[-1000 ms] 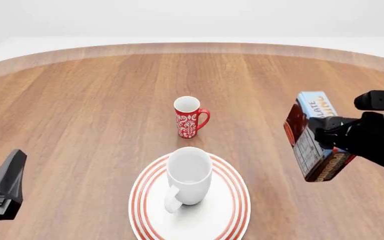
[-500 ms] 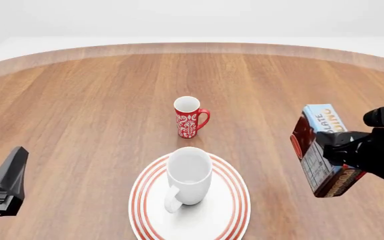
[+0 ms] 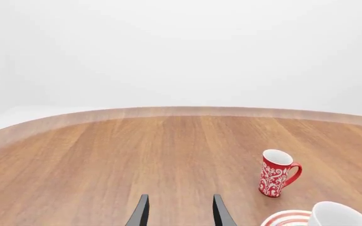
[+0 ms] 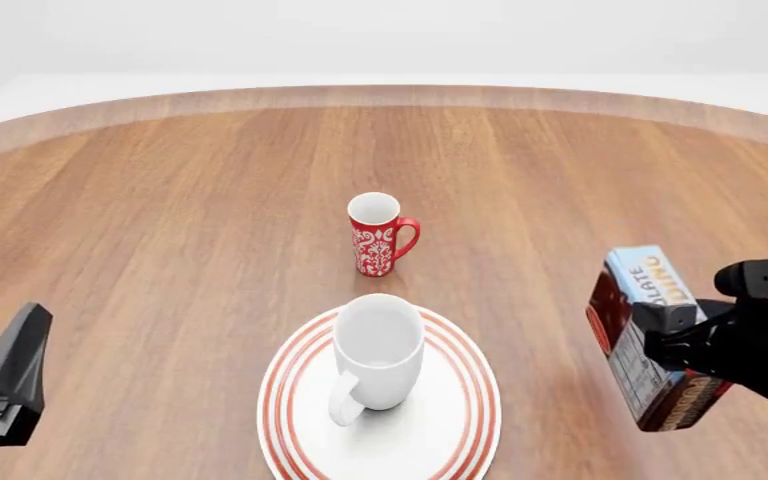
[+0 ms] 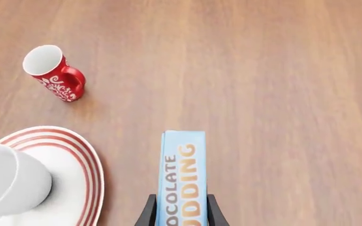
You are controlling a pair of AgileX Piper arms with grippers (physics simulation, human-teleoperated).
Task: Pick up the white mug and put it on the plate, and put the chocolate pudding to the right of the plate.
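Clearly, with the mug (image 4: 377, 347) set on the plate (image 4: 471, 420), the pudding (image 4: 648, 340), clamped upright in the right fingers (image 5: 209, 209) above the surface (image 4: 197, 220) right of the plate, could topple if released high, while the left fingers (image 3: 218, 213) are held apart, empty.

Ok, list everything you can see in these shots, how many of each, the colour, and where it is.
white mug: one, glossy white, upright on the plate, handle toward the camera in the front view.
plate: one, white with red rings, near the table's near edge, centre.
red mug: one, red with white pattern, on the table beyond the plate.
chocolate pudding: one box, light-blue face, dark brown and red sides, right of the plate, held in the right gripper.
table: one, brown wood, round-edged.
left gripper: one, black, open, at the near left, holding nothing.
right gripper: one, black, closed on the pudding box.
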